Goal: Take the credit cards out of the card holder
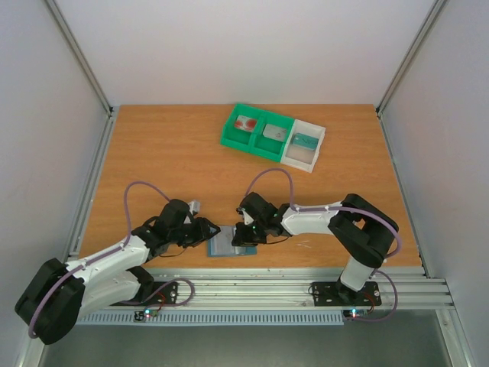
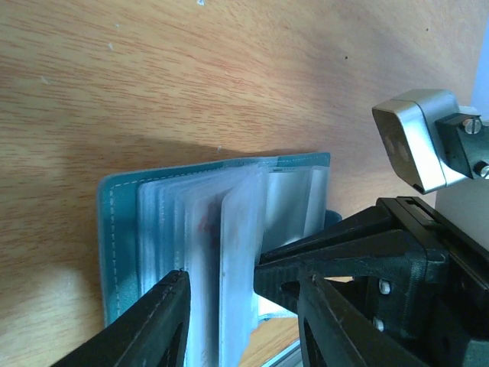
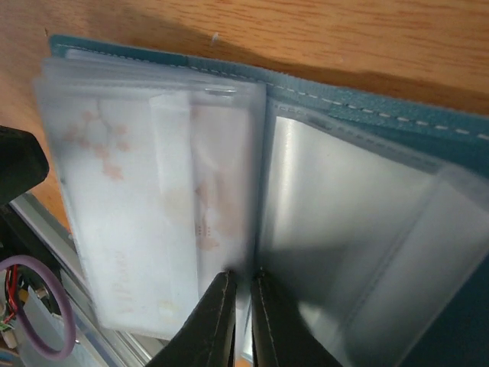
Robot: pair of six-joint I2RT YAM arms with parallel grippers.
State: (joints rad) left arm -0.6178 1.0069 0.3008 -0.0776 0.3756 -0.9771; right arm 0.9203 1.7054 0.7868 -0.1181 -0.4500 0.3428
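The blue-grey card holder [image 1: 226, 245] lies open near the table's front edge, its clear sleeves fanned up [image 2: 229, 229]. My right gripper [image 3: 243, 281] is shut on the edge of one clear sleeve [image 3: 252, 229] at the fold. My left gripper [image 2: 243, 277] is open, its fingers [image 2: 164, 321] straddling the raised sleeves and the right gripper's tip. A pale card with reddish marks [image 3: 114, 183] shows through the left sleeves. At the back, a white-and-red card [image 1: 245, 123], a grey card [image 1: 273, 131] and a teal card [image 1: 306, 142] lie in tray compartments.
The green tray [image 1: 229, 140] with its white compartment [image 1: 299, 160] stands at the back centre. The aluminium rail [image 1: 267, 284] runs just in front of the holder. The right arm's wrist camera [image 2: 416, 141] sits close to my left gripper.
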